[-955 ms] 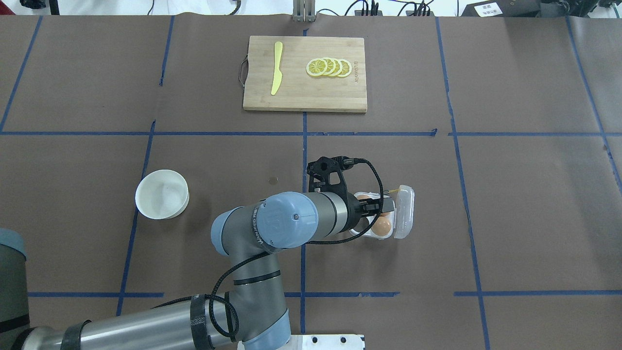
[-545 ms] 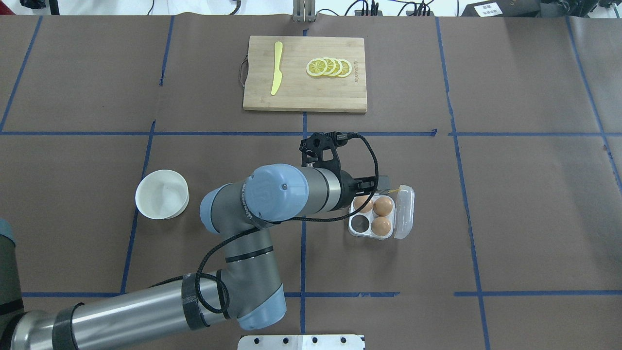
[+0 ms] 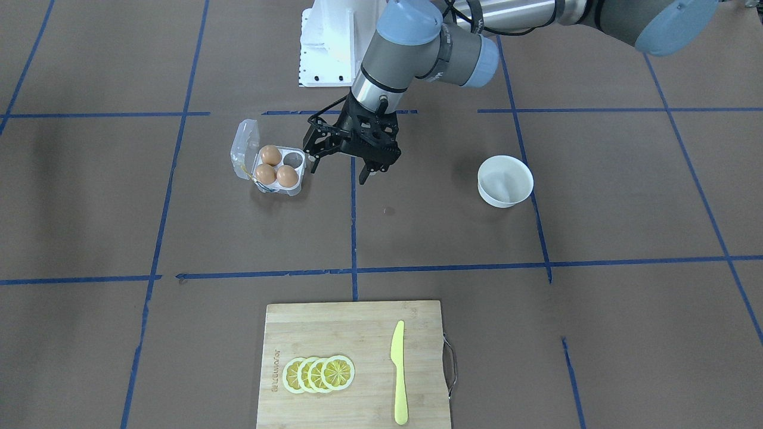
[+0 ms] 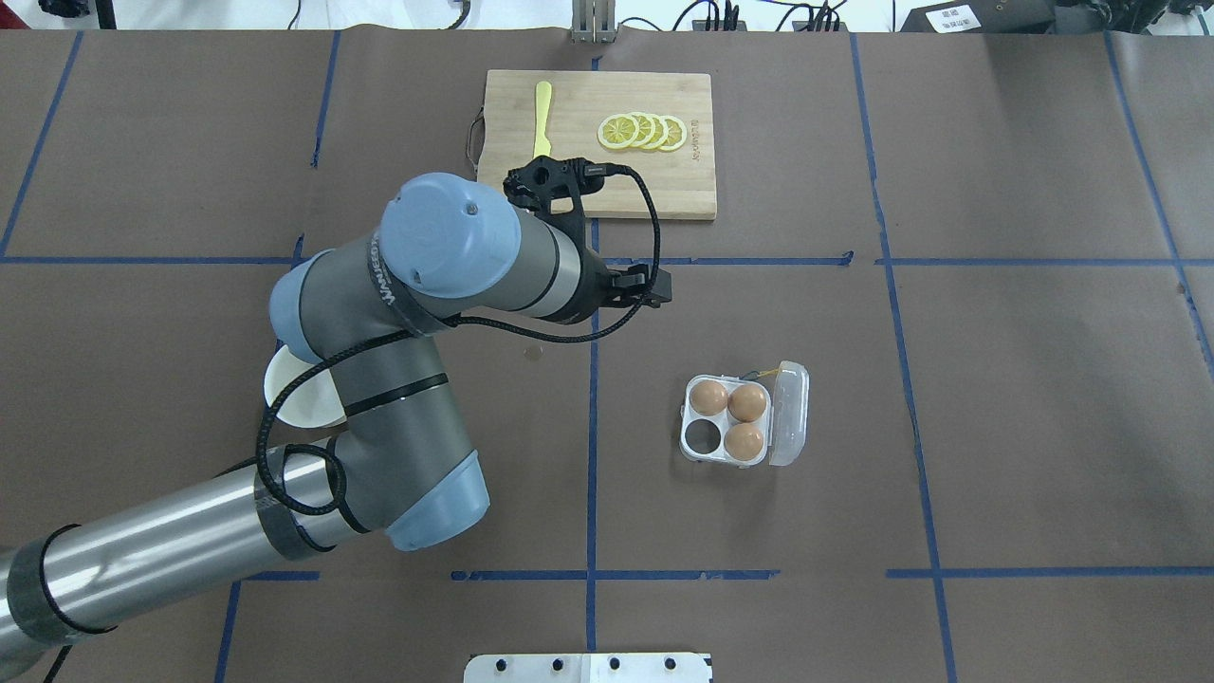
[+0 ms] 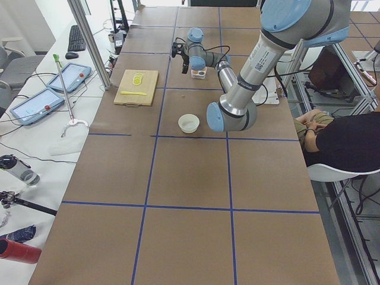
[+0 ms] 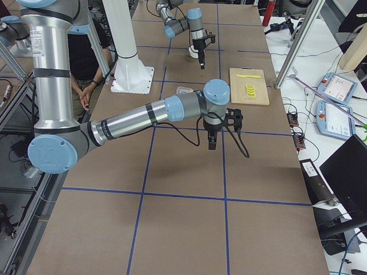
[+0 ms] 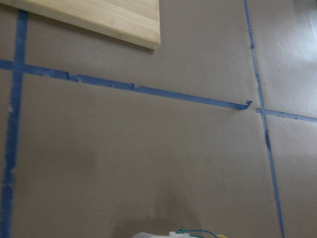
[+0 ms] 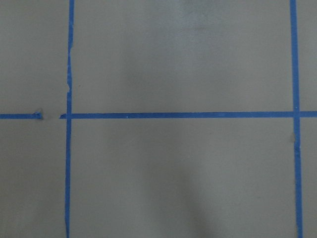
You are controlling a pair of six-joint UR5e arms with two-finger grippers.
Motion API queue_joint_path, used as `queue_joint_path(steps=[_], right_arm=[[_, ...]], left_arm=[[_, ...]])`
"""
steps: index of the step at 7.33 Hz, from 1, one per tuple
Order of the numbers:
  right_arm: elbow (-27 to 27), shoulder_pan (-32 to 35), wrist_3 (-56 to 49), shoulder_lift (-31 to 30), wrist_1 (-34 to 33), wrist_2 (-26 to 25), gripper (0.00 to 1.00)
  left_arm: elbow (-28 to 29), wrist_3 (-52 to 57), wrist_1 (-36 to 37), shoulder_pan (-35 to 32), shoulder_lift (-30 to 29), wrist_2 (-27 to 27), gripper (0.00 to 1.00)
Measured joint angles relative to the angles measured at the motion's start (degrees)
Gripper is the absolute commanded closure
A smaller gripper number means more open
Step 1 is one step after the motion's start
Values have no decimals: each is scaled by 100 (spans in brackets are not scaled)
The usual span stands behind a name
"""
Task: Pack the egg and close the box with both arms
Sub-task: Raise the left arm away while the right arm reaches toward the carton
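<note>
The clear box sits right of the table's centre with its lid swung open to the right. Three orange-brown eggs fill three of its cells and one cell is bare. In the front-facing view the box lies just left of my left gripper, which is open, empty and raised above the table. From overhead the left gripper is up and left of the box. My right gripper is open and empty, as the exterior right view shows.
A white bowl stands empty at the left of the table, partly hidden behind my left arm in the overhead view. A wooden cutting board at the far edge holds a yellow knife and lemon slices.
My left gripper has lifted off the box and moved back and left toward the cutting board. The box with its three eggs now stands uncovered.
</note>
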Motion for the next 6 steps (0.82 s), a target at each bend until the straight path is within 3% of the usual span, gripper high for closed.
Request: queue_joint_path(steps=[1,3,6], right_arm=[[167,-402,740,-100,517,-258,0],[236,-1411,2670,-508,2401,-1030,2],[281,-2831,4116,-638,3306,-1772,4]], left_arm=[[-282,337,538,-197,89,-92,0],[-1053,1150,1557,-747,380,-144,0],[-1501,2179,2476,-1729,520,-345,0]])
